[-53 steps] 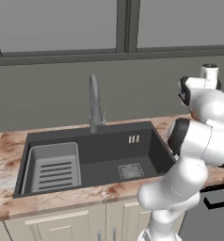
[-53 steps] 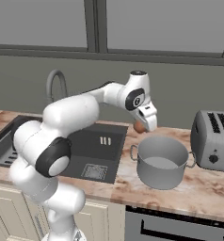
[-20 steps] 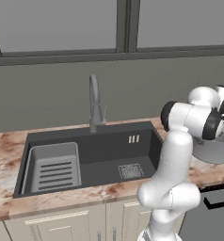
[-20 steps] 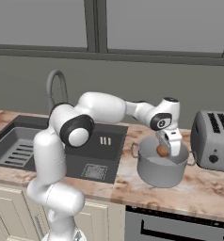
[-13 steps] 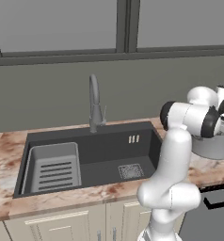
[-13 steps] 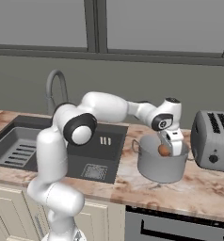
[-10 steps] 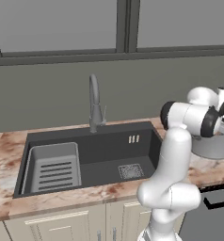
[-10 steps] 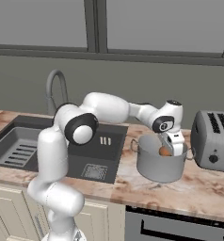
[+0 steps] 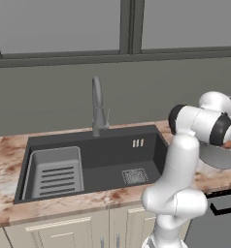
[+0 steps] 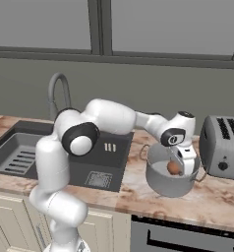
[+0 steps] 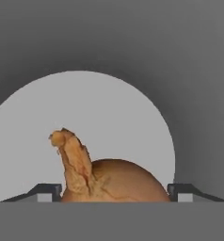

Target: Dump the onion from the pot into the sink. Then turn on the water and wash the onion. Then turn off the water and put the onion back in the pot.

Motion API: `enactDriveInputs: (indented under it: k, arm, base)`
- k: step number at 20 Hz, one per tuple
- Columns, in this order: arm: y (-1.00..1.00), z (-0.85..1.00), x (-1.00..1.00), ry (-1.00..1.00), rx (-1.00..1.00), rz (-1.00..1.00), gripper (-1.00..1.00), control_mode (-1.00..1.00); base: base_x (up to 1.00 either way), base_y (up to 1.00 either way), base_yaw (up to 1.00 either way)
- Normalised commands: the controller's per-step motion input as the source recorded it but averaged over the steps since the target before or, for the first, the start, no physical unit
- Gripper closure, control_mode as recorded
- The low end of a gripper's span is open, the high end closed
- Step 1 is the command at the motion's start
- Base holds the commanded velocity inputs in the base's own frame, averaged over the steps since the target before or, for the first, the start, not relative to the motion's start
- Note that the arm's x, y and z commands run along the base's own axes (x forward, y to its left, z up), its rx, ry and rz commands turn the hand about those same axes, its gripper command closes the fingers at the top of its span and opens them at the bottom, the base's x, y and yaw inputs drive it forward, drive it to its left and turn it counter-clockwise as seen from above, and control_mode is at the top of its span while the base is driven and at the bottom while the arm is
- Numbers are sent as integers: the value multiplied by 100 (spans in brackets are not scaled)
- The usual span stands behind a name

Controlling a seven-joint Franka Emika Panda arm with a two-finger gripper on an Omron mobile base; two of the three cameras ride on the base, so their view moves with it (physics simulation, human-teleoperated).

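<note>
Simulated kitchen: marbled pink-brown counter point(image 10: 138, 189) over cream cabinet doors point(image 9: 64, 232), grey wall behind, wide window point(image 9: 132, 24) above with a dark frame. One dark sink point(image 9: 98, 162) set into the counter, with one square drain grate point(image 9: 135, 176), one light grey slotted rack point(image 9: 55, 172) at its left end and one curved grey tap point(image 9: 98, 109) behind it. One silver toaster point(image 10: 222, 147) at the right end of the counter in the right base view, one dark appliance front point(image 10: 188, 236) below the counter there. One pale grey pot point(image 10: 168, 174) standing upright on the counter between sink and toaster, just right of the sink. One onion point(image 10: 173, 168), orange-brown, inside the pot. One white arm reaching across from the base, with one gripper point(image 10: 180, 165) lowered into the pot's mouth. In the hand view, onion point(image 11: 109, 181) low and centred between the two dark fingertips point(image 11: 48, 190), papery tip leaning up and to the left against the pot's pale round floor point(image 11: 100, 117). Jaws spread wide, one on each side of the bulb; contact between tips and onion too hard to judge, so grip or mere straddle cannot be told.
</note>
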Motion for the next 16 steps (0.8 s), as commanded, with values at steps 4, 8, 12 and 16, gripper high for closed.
enactDriveInputs:
  k: [4, 8, 12, 16]
  arm:
    - [0, 1, -22, 0, 0, 0, -100, -100]
    - [2, 12, -1, 0, 0, -2, -100, -100]
    - [7, 28, 0, 0, 0, -2, -100, -100]
    - [6, 42, 8, -1, 0, -3, -100, -100]
  base:
    - [0, 0, 0]
    - [0, 0, 0]
    - [0, 0, 0]
    - [0, 0, 0]
